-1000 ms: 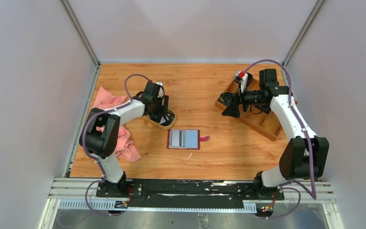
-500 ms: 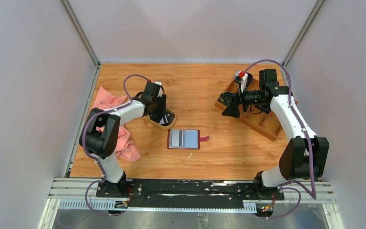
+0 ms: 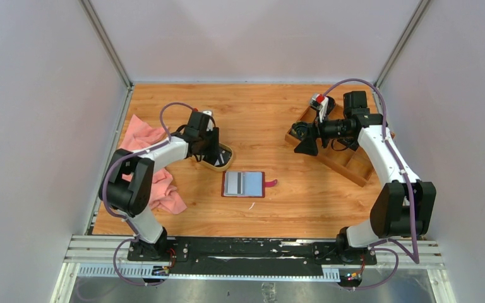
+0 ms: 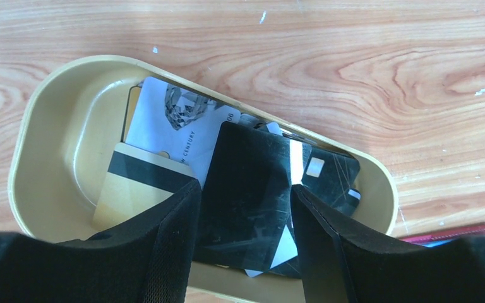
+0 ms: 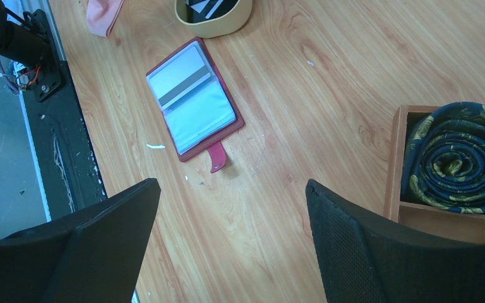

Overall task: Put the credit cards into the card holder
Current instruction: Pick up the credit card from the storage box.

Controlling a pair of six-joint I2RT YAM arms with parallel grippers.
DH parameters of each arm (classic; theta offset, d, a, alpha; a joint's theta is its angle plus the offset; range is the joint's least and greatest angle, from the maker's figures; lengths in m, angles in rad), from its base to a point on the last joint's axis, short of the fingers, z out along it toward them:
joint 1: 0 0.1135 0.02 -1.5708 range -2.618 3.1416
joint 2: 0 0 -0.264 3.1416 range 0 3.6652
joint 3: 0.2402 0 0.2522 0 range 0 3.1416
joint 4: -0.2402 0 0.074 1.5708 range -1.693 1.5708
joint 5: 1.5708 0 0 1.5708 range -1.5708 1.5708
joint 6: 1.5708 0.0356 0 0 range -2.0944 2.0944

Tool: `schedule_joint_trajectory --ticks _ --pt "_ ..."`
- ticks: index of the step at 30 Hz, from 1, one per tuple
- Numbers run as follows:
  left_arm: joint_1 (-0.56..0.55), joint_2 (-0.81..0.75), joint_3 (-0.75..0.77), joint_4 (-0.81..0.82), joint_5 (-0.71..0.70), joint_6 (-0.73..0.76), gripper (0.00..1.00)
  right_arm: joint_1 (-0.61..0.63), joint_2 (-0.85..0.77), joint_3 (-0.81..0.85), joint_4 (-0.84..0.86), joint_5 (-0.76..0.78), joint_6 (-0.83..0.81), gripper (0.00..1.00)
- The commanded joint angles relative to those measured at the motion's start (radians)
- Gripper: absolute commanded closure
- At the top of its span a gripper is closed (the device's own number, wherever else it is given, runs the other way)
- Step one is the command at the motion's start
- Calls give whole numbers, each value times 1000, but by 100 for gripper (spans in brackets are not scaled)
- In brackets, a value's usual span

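Credit cards [image 4: 170, 120], where do they lie? (Ana)

One grey card with a dark stripe is in the card holder; the rest lie in the oval tan dish [image 4: 44, 158], one partly over another: a white one, a gold one with a black stripe, and two black ones. The dish stands on the desk [image 3: 278, 113], near the far-left corner of the card holder [image 3: 244, 184]. (Ken)

And the left claw [image 4: 243, 187]? (Ana)

It is down at the dish. Its two fingers [image 4: 177, 240] stand apart, and one black card [image 4: 246, 214] lies exactly between them. The long edges of this card meet the inner faces of both fingers. Whether they press on it or only touch it, I cannot tell. (Ken)

How does the card holder lie? (Ana)

Open and flat on the desk, with the grey pockets facing up. Its snap tab points toward the side of the right arm. (Ken)

And the right claw [image 5: 232, 183]? (Ana)

It hangs above the desk with its fingers wide apart, gripping nothing. It is just beside the wooden tray [image 5: 395, 164], where a rolled dark tie [image 5: 461, 158] sits in one compartment. The card holder is well apart from this claw. (Ken)
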Motion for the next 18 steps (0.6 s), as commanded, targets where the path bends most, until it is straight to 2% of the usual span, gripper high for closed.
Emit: schedule_joint_trajectory --ticks 1,7,11,18 --pt "-3 -40 -25 36 63 -42 40 -19 0 -15 -7 -25 -11 11" --pt "-1 -27 -38 25 70 -52 25 -20 -2 -15 -8 -25 -11 11" --pt "-1 -26 -43 -18 18 0 23 -19 -2 -15 -8 -28 -11 11" --pt "-1 1 -39 -37 170 22 28 -20 -2 -15 -8 -28 -11 11"
